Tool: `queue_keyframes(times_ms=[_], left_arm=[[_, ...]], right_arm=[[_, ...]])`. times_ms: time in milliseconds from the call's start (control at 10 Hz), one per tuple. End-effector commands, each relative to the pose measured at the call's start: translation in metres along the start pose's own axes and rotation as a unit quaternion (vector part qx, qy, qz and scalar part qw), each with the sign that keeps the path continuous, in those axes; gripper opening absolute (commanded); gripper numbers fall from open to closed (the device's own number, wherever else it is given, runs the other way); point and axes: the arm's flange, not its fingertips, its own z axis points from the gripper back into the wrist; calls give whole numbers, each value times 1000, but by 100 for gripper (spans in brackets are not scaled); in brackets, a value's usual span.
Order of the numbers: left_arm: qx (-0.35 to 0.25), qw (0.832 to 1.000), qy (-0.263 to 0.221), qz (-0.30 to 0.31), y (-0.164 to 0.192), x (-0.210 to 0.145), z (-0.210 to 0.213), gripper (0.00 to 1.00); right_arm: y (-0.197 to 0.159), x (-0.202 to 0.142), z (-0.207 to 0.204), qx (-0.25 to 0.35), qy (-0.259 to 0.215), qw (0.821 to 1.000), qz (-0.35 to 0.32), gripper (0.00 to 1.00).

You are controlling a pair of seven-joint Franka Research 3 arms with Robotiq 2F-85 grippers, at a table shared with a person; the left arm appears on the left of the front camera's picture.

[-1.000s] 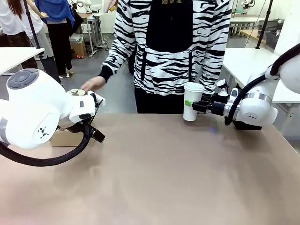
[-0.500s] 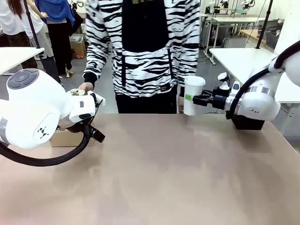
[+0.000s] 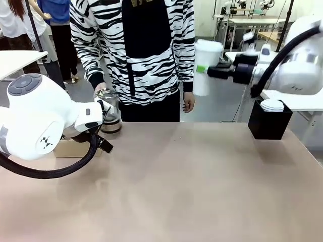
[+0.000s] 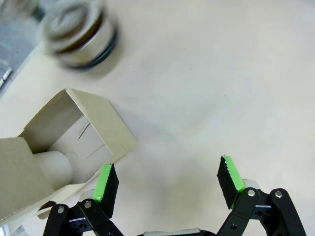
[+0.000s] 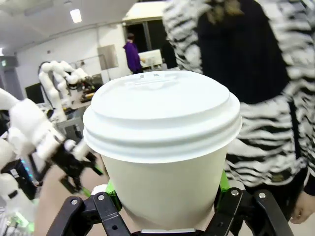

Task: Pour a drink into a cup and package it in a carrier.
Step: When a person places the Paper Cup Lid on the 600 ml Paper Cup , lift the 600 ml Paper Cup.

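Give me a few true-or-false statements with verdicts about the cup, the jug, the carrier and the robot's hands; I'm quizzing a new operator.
1. The robot's right hand holds the cup in the air above the table. True.
2. The cup has no lid. False: a white lid sits on it.
3. The robot's left hand is shut on the carrier. False: it is open, beside the carrier.
4. The jug is in the person's hand. True.
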Motion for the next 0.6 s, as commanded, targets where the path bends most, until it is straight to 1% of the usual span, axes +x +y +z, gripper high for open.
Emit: queue_keyframes(times_ms=[0, 200, 300, 400, 500], left_arm=[[-1, 1000, -1, 2, 1, 0, 0, 100], [-1, 1000, -1, 2, 1, 0, 0, 100], [-1, 1000, -1, 2, 1, 0, 0, 100], [-1, 1000, -1, 2, 1, 0, 0, 100], [-1, 1000, -1, 2, 1, 0, 0, 100]], right_arm=[[52, 38, 17, -1, 12, 1000, -1, 81], [79, 60, 27, -8, 18, 1000, 6, 81], [83, 63, 35, 8, 17, 1000, 13, 81], [74, 59, 20, 2, 4, 1000, 20, 81], [74, 59, 20, 2, 4, 1000, 20, 81]])
